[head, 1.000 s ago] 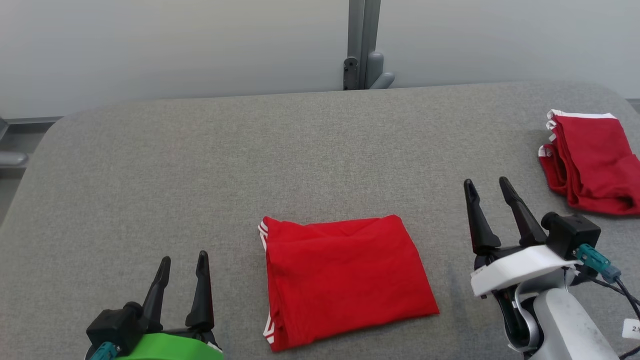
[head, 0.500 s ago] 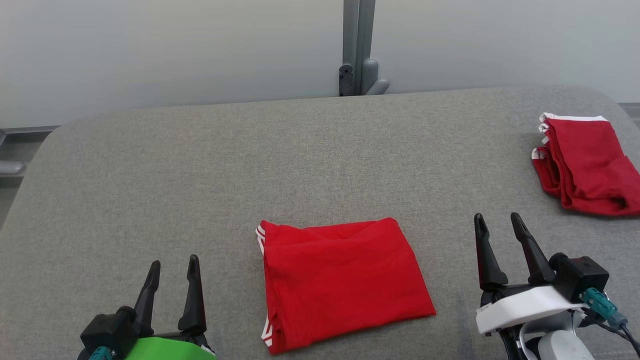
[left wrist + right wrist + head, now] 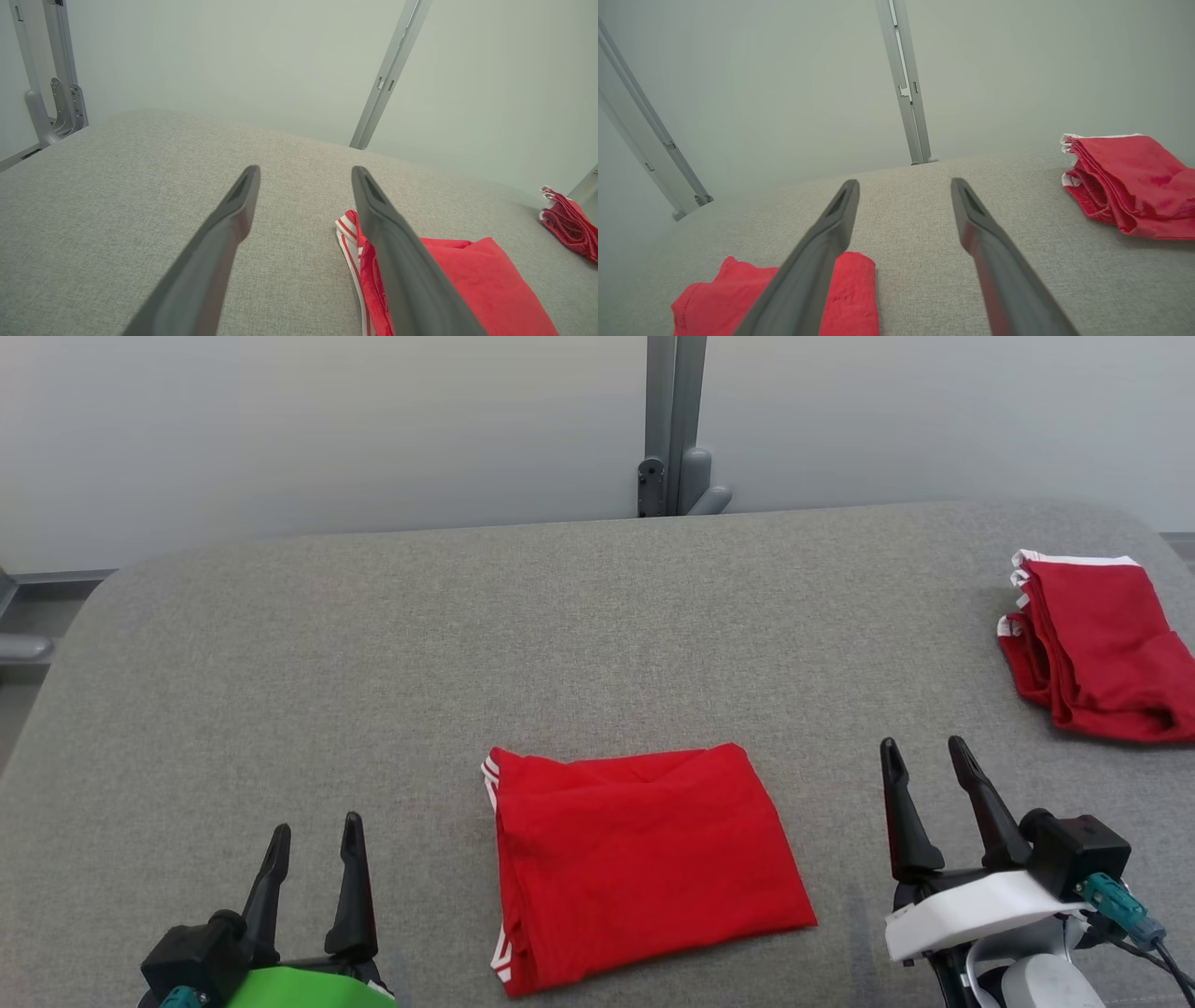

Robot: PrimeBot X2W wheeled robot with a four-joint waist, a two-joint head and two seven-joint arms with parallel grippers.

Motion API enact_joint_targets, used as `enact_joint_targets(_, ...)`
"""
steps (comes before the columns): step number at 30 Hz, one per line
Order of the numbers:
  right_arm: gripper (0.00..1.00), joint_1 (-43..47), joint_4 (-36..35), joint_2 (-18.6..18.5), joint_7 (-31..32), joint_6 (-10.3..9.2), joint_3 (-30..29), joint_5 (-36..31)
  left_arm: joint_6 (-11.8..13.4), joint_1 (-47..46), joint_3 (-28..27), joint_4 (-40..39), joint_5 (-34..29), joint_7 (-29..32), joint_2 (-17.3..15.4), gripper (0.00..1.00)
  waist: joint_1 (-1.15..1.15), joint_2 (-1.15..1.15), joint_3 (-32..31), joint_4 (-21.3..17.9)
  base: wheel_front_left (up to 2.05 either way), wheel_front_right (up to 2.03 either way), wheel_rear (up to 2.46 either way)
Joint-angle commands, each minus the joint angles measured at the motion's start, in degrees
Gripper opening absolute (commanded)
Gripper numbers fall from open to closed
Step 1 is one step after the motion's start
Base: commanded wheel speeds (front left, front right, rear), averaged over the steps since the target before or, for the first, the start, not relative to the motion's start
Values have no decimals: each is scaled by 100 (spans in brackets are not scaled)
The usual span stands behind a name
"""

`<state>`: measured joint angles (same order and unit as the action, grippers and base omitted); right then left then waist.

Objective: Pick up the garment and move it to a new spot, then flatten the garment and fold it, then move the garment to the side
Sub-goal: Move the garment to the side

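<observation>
Across the grey padded surface (image 3: 467, 644), left to right: the left gripper (image 3: 317, 823) hovers low with its two dark fingers spread and nothing between them. Just to its right lies the red garment (image 3: 644, 859), folded into a tidy rectangle, with the white-striped trim along the edge nearest that gripper. On the garment's other side, the right gripper (image 3: 922, 743) is likewise parted and empty, near the cloth but not touching it. Further right of that gripper and well apart, a stack of folded red garments (image 3: 1097, 653) sits near the surface's corner.

The fold looks complete, and the two grippers flanking the piece suggest they are placed for the last step, moving it aside. The stack on the right seems the likely destination, since finished pieces appear to gather there. The cloth is thin and layered, so a pinch that catches only the top layer could pull the fold open. A grasp at the edge would need to take every layer.
</observation>
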<state>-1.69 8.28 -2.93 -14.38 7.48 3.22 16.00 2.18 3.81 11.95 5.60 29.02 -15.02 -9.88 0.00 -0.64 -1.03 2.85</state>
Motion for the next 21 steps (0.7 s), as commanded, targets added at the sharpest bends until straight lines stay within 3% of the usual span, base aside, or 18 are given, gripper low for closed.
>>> enact_joint_targets(1, 100, 60, 8, -1, 10, 0, 8, -8, -21, 59, -24, -6, -47, -17, 9, 100, 0, 64, -1, 2, 0, 0, 0)
enact_joint_targets(7, 100, -12, 68, -40, 252, 0, 262, 94, -67, 54, -40, 20, -83, -17, 43, 100, 0, 64, 3, 37, 0, 0, 0)
enact_joint_targets(21, 100, -708, 960, -1119, 1669, -3, 1292, 1123, -156, -6, 17, 126, -144, -17, 114, 100, 0, 64, 112, 353, 0, 0, 0)
